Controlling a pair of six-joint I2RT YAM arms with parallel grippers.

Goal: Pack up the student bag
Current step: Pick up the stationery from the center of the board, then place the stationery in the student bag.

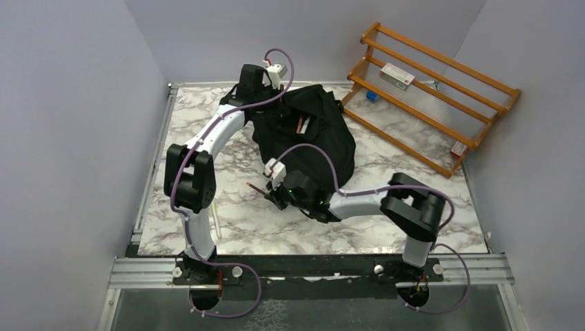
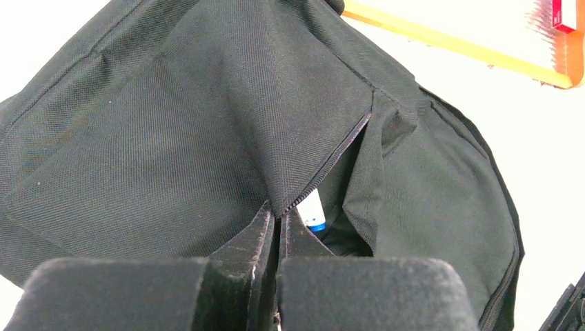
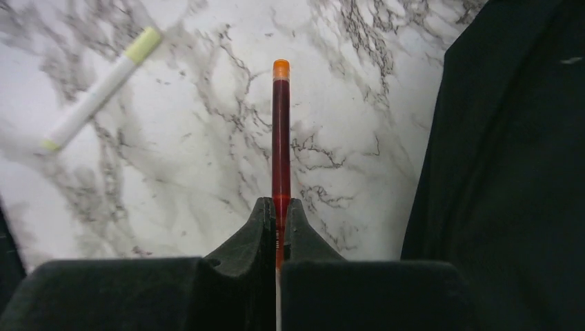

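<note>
From above, the bag (image 1: 310, 127) lies in the upper middle of the frame on the table (image 1: 386, 227), a big, slack fabric heap that should sag and fold wherever it is lifted, so a seam or zip edge looks like the best hold. The left arm arches up the left side, and the left hand (image 1: 274, 100) reaches down onto the bag's upper left rim. The right arm lies low and bent across the lower middle, its right hand (image 1: 271, 195) pointing left with a red pen (image 1: 256, 187) sticking out. In the left wrist view, the left hand (image 2: 277, 224) is pinched tight on the bag (image 2: 172, 124) at the zip edge of a flap, lifting it so a pocket gapes; a white item (image 2: 312, 210) shows inside. In the right wrist view, the right hand (image 3: 279, 207) is closed on the pen (image 3: 280, 131), which is thin, light, stiff and probably slippery. It is gripped around its middle and points up the frame, with the bag (image 3: 510, 172) at the right edge and a marker (image 3: 96, 93) at the upper left.
</note>
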